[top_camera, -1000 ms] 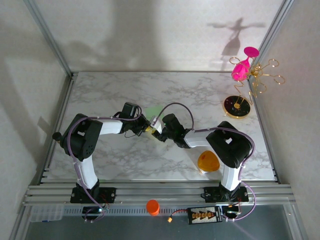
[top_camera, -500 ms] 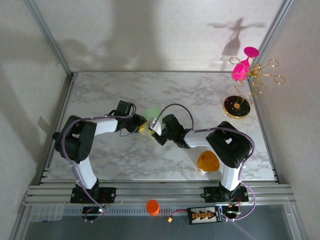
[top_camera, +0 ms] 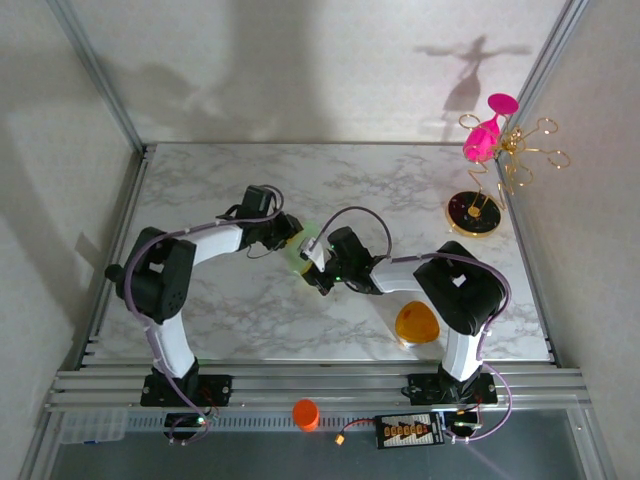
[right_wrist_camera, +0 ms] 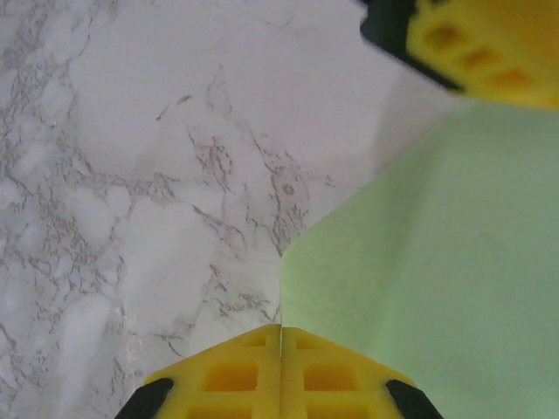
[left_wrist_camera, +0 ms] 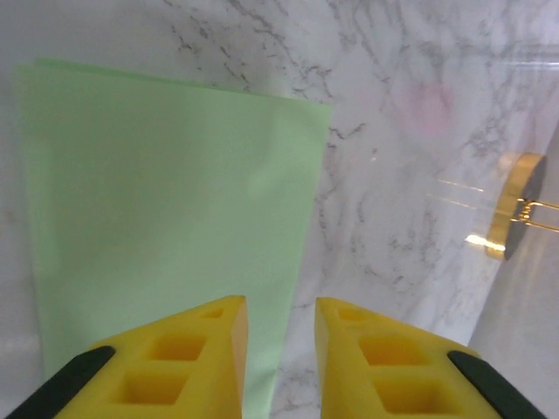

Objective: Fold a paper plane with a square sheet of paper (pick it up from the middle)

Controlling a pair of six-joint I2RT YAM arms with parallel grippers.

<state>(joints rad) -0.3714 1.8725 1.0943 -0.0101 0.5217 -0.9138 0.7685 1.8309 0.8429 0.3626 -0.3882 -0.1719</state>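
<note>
The left fingers (left_wrist_camera: 188, 349) stand slightly apart; the right fingers (right_wrist_camera: 236, 377) press together.

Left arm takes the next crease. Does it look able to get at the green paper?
Probably yes: the left gripper hovers right over the green paper, jaws slightly apart, nothing in between.

White-grey marble tabletop (top_camera: 420, 185) is filling the middle of the top view, with veins running all over it. Plain white walls are closing it in: back wall (top_camera: 300, 60) across the top, side walls (top_camera: 50, 220) at left and right. Aluminium posts (top_camera: 95, 70) are slanting up in both upper corners. Slotted rails (top_camera: 320, 385) are running along the bottom edge. Light is throwing soft grey shadows (top_camera: 200, 95) on the back wall (a sharper one at upper right).
</note>
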